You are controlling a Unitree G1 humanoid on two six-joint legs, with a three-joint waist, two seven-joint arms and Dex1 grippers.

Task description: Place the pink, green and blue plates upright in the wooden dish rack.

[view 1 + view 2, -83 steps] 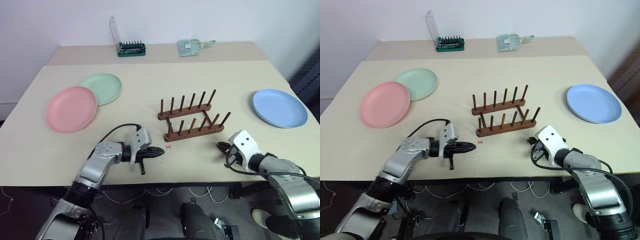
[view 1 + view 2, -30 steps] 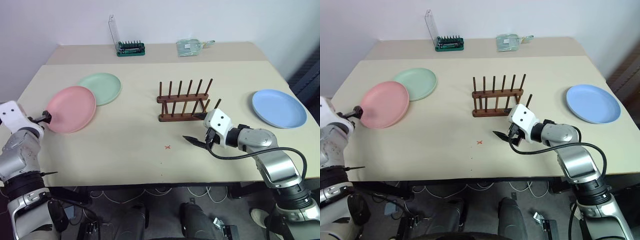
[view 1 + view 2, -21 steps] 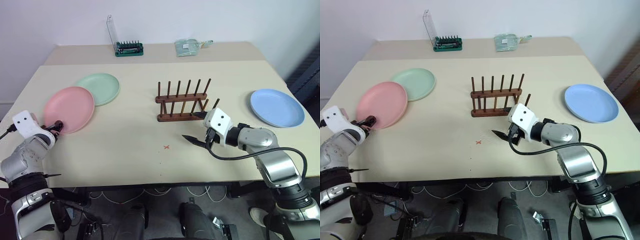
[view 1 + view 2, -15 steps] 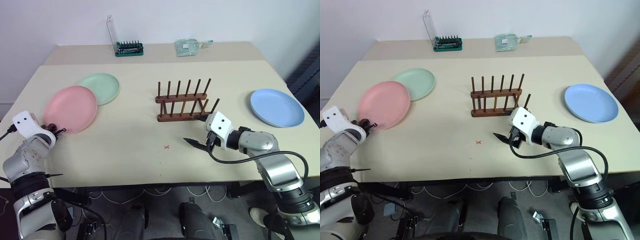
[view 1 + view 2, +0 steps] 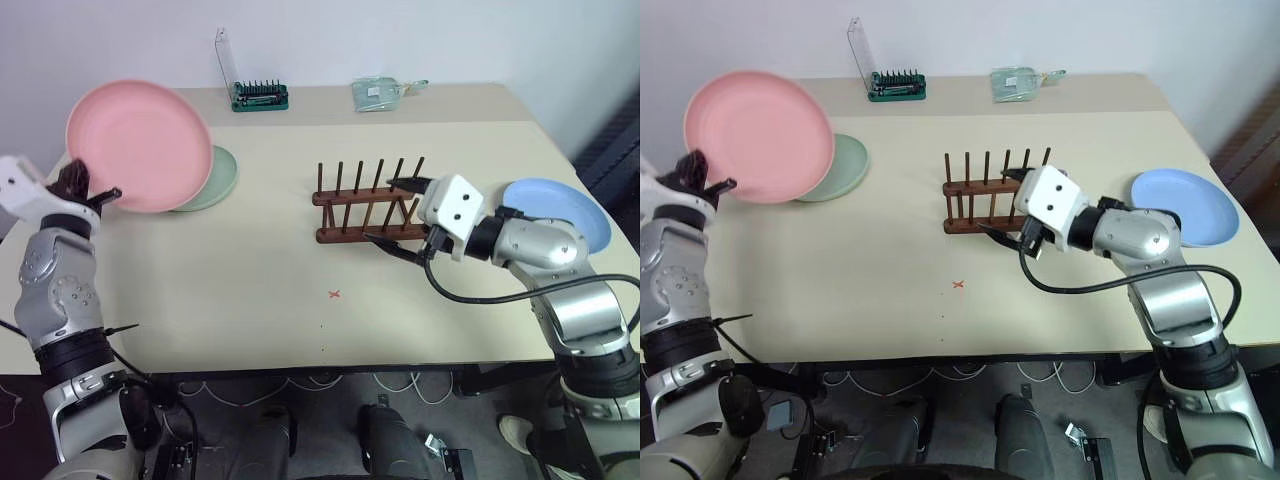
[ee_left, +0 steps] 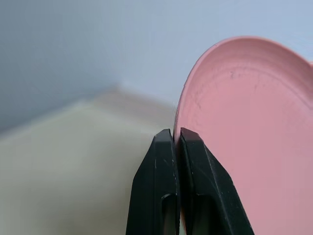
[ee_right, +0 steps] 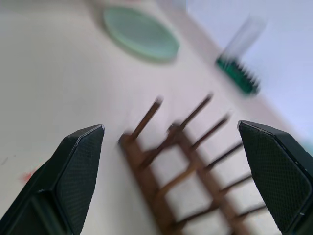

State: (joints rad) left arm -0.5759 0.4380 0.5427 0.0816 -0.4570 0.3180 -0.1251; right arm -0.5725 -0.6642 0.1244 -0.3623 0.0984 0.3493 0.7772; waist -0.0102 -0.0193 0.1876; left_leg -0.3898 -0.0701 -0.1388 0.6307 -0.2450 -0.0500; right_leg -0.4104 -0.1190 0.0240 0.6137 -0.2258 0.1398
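While the left claw [image 5: 88,194] at the far left of the frame pinches the lower rim of the pink plate [image 5: 138,145] between its pressed-together fingers [image 6: 164,161], the plate stands raised off the surface [image 5: 250,270], tilted with its hollow face toward the camera, and covers part of the green plate [image 5: 212,181] lying flat behind it. Right of centre, the right claw [image 5: 393,213] hangs with its fingers spread wide, empty, one tip above the wooden dish rack [image 5: 365,207] and the other low in front of its near rail. That rack stands mid-surface with no plate in it. Partly hidden behind the right arm, the blue plate [image 5: 565,205] lies flat at the right edge. Along the far edge stand a green-black tool holder [image 5: 258,96] and a clear packet [image 5: 378,93].
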